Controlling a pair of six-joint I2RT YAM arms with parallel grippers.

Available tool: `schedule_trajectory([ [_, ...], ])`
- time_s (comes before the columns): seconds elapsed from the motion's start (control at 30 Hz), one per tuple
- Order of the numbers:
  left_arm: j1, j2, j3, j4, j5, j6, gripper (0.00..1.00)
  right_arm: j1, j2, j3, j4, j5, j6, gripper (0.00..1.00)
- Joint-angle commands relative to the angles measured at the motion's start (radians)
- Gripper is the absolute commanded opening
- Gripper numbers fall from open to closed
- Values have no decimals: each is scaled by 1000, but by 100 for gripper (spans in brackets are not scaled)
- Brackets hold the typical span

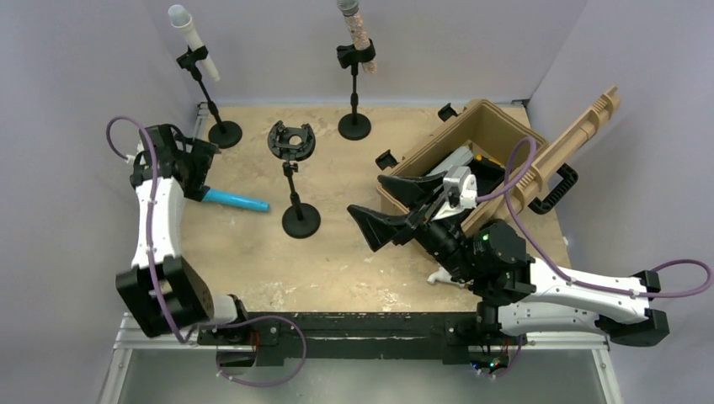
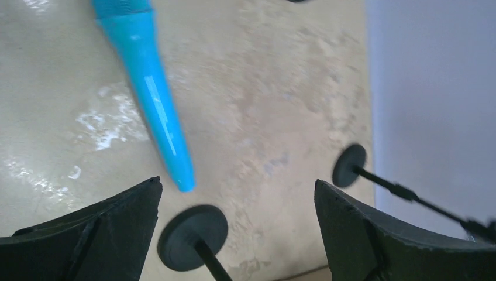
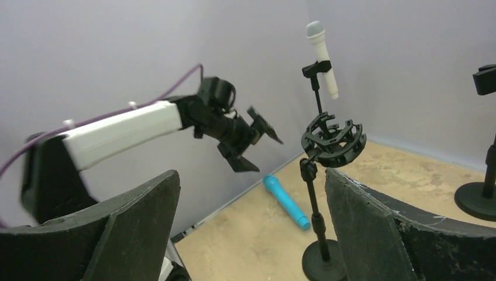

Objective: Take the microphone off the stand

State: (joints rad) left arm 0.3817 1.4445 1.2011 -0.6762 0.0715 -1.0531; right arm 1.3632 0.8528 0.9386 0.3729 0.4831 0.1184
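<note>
A blue microphone (image 1: 236, 200) lies flat on the table, left of the middle stand (image 1: 295, 181), whose round shock mount (image 1: 291, 141) is empty. It also shows in the left wrist view (image 2: 149, 93) and the right wrist view (image 3: 286, 203). My left gripper (image 1: 195, 168) is open and empty, well above the microphone's head end. My right gripper (image 1: 375, 202) is open and empty, raised right of the middle stand. A white microphone (image 1: 194, 42) sits clipped in the back-left stand. A speckled pink microphone (image 1: 358, 34) sits in the back-centre stand.
An open tan case (image 1: 471, 151) with its lid thrown back stands at the right, close behind my right gripper. The round stand bases (image 1: 301, 220) rest on the table. Grey walls close in the left, back and right sides.
</note>
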Motion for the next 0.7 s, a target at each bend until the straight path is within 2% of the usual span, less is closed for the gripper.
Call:
schedule_trajectory([
  [0.0, -64, -223, -12, -19, 10, 96, 100, 4, 20, 38, 27, 16, -19, 92],
  [0.07, -90, -296, -45, 10, 70, 150, 100, 4, 26, 33, 39, 15, -20, 92],
  [0.2, -117, -416, -165, 202, 364, 271, 100, 2, 29, 29, 49, 14, -24, 93],
  [0.37, -119, -503, -309, 419, 622, 260, 99, 5, 17, 31, 45, 12, -24, 92],
  [0.53, -129, -612, -416, 642, 741, 180, 96, 4, 5, 29, 38, 14, -9, 93],
  [0.67, -145, -625, -449, 809, 805, 105, 97, 4, 18, 41, 38, 1, -5, 93],
])
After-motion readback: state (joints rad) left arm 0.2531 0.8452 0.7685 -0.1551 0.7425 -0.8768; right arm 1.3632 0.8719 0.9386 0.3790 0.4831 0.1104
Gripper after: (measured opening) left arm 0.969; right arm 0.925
